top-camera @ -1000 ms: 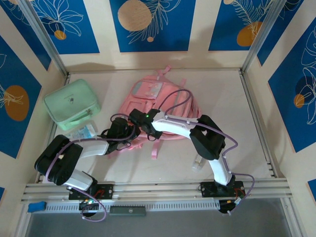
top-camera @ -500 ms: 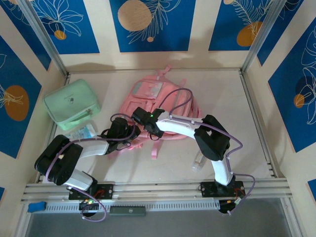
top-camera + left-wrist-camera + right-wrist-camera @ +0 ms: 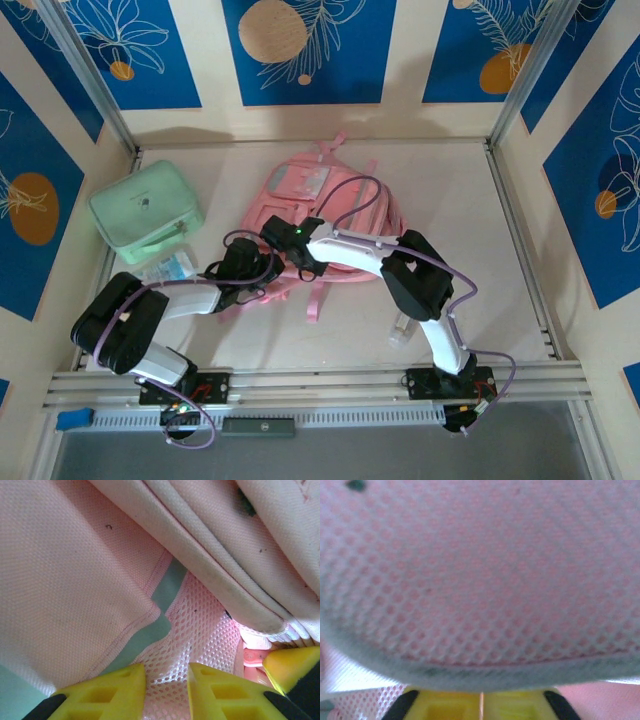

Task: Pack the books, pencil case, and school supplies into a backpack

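The pink backpack (image 3: 335, 195) lies flat mid-table, straps toward me. My left gripper (image 3: 264, 272) is at its near left corner; in the left wrist view the yellow fingers (image 3: 117, 690) stand a little apart with the backpack's pink mesh (image 3: 200, 625) between them, left gripper (image 3: 166, 690) not shut on it. My right gripper (image 3: 274, 236) rests just beyond on the backpack, its fingers closed together (image 3: 481, 705) under a padded mesh edge (image 3: 480, 580). A clear bottle (image 3: 402, 328) lies near the right arm. A blue-and-white packet (image 3: 172, 265) lies at left. Books and pencil case are hidden.
A mint-green boxy zip case (image 3: 145, 208) sits at the far left beside the packet. Metal frame rails (image 3: 520, 240) border the table on the right and left. Another yellow fingertip (image 3: 295, 667) shows at the right of the left wrist view.
The right arm's elbow swung slightly right and then back; its gripper stayed on the backpack. The left arm has not moved.
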Action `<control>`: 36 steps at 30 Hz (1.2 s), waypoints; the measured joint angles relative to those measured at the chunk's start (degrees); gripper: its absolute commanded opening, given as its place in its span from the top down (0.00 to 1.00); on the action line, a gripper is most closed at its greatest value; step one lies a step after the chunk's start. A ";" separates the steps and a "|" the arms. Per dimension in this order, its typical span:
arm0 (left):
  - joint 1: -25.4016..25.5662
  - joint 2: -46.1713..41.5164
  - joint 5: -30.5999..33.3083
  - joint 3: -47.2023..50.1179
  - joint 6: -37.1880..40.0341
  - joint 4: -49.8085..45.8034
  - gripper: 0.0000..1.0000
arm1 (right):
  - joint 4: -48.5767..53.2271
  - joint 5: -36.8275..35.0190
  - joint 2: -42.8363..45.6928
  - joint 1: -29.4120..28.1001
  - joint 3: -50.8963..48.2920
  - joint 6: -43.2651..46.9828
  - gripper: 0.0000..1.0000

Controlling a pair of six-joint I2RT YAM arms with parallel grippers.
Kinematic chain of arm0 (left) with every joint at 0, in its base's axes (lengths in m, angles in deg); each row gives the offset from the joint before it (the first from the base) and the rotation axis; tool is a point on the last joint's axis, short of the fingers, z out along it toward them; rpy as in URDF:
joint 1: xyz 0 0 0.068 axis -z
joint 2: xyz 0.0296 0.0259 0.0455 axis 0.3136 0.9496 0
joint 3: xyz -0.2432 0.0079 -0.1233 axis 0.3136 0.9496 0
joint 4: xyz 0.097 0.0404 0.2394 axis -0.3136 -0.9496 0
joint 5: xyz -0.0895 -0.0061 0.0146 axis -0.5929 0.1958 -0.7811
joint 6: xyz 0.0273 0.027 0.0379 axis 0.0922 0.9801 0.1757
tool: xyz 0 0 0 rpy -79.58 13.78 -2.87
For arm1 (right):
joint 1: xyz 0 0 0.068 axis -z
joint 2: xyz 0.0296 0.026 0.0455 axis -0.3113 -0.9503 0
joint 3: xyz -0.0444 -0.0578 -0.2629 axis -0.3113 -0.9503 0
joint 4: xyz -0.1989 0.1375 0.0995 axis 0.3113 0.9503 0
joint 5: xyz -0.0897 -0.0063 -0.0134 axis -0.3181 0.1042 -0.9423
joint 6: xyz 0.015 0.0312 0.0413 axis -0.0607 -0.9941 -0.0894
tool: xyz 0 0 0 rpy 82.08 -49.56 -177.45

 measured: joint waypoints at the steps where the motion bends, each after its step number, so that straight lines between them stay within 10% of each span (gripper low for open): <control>1: -0.15 0.11 0.00 0.00 -0.02 0.02 0.70 | -0.28 0.13 0.42 -0.07 -0.35 0.28 1.00; 23: -10.51 5.07 -4.20 -4.85 3.15 -1.64 0.73 | -4.00 14.71 20.33 1.29 -22.53 27.89 1.00; 36: -10.58 4.55 -5.27 -4.02 2.86 -0.44 0.72 | 0.02 14.38 17.05 0.22 -16.06 28.44 0.72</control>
